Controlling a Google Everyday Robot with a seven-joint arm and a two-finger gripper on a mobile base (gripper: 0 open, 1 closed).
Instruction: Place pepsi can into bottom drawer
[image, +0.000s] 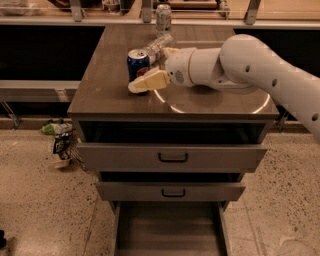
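Camera view shows the pepsi can (138, 62) upright on the desk (100, 97), with the tool (146, 81) low at its front, seemingly lining up a grasp; open or closed, I cannot tell. Below, the bottom drawer (170, 227) stands pulled out, ready to receive it.

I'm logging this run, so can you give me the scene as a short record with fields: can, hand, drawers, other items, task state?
pepsi can: upright on the cabinet top, left of centre
hand: low over the top, at the can's front right, close against it
bottom drawer: pulled open, grey floor showing
other drawers: top drawer and middle drawer each slightly out
other items: clear bottle lying behind the can; silver can at the back
task state: can not yet in drawer
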